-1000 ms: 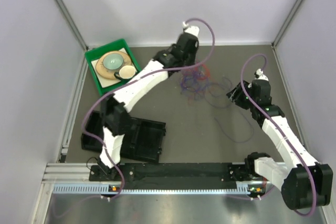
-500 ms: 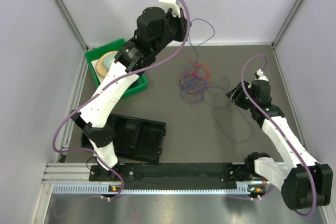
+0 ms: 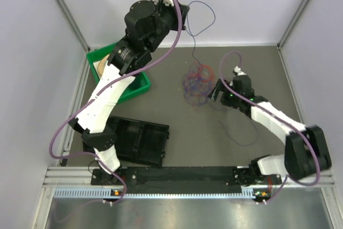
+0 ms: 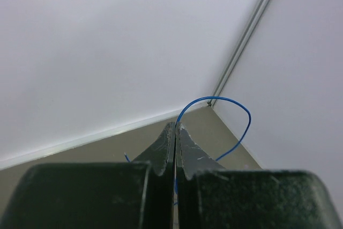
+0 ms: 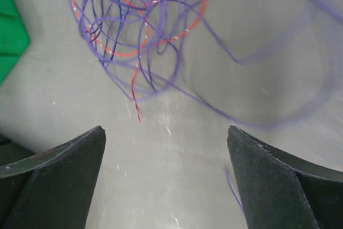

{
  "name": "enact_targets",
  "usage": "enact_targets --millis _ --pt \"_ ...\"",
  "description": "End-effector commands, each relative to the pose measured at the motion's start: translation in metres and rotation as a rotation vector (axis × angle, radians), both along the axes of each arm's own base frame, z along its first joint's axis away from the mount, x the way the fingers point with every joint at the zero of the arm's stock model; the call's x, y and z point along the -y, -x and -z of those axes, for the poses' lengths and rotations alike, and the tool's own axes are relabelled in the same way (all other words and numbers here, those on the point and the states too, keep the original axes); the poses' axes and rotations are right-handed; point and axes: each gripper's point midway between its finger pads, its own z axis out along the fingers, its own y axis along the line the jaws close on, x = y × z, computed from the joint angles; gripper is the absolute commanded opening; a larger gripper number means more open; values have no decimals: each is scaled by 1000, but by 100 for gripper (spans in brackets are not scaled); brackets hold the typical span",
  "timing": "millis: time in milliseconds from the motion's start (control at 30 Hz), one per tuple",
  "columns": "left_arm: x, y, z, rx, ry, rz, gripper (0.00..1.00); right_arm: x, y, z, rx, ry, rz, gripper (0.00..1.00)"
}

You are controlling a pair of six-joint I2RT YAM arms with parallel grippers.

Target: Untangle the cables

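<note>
Left arm [image 3: 110, 90] raised high, jaws pressed together; right arm [image 3: 268, 115] stretched low, jaws spread wide.

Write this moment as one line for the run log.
left jaws: shut on blue cable, held high | right jaws: open, low, facing cable tangle | tangle: red and purple loops, not yet untangled

Open over bare table [image 3: 187, 116] at six o'clock from the cable tangle [image 3: 197, 81]. Blocked at nine o'clock by the green bin [image 3: 140, 86] and the left arm [image 3: 115, 79] above it. Barred at seven o'clock by the black tray [image 3: 136, 142]. Crossed at twelve o'clock by the blue cable [image 3: 193, 49] strung up to the left gripper [image 3: 185, 19]. Crowded at three o'clock by the right gripper [image 3: 214, 94]; strewn at five o'clock with a loose purple cable [image 3: 228, 131].
</note>
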Motion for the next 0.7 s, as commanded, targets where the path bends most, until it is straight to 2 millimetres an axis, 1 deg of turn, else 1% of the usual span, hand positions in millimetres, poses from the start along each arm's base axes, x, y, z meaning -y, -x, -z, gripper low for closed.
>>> enact_targets --millis 0,67,100,167,200,233,267,300,333,367,400,433,467,500,533,567,600,633,667 --pt "-30 24 -47 86 108 -29 0 -50 -52 -12 82 -80 -37 94" --pt "-35 27 -51 90 114 -37 0 -66 -64 -4 62 -117 -14 92" --pt "-36 27 -50 88 112 -41 0 -71 -80 4 66 -114 14 89" --pt "-42 31 -53 91 114 -55 0 -85 -90 13 49 -122 27 83" --pt "-44 31 -52 87 112 -60 0 -87 -100 22 31 -109 51 69" --pt "-47 33 -54 92 110 -67 0 -86 -106 21 40 -104 81 56" --pt "-54 36 -58 97 116 -84 0 -81 -112 19 55 -111 126 35" --pt "-56 36 -56 97 107 -93 0 -79 -114 15 69 -110 143 0" --pt "-61 37 -56 104 91 -108 0 -75 -114 3 92 -108 164 0" --pt "-69 35 -55 101 78 -128 0 -64 -116 -9 133 -81 200 0" --pt "-77 34 -54 91 64 -146 0 -56 -113 -17 152 -66 214 0" --pt "-84 31 -51 81 59 -163 0 -47 -110 -47 215 -75 223 0" --pt "-103 21 -48 73 56 -194 0 -30 -109 -58 244 -41 248 0" --pt "-114 14 -45 58 62 -206 0 -20 -106 -67 262 -31 262 0" --pt "-124 6 -40 24 101 -215 0 -8 -97 -99 318 -42 272 0" --pt "-147 -7 -28 1 94 -264 0 3 -93 -109 350 -7 271 0" --pt "-155 -13 -23 -8 95 -293 0 18 -89 -125 385 4 298 0" --pt "-162 -18 -15 -19 90 -322 0 27 -84 -139 417 10 313 0" --pt "-175 -30 -1 -46 81 -362 0 41 -71 -164 468 18 324 0"
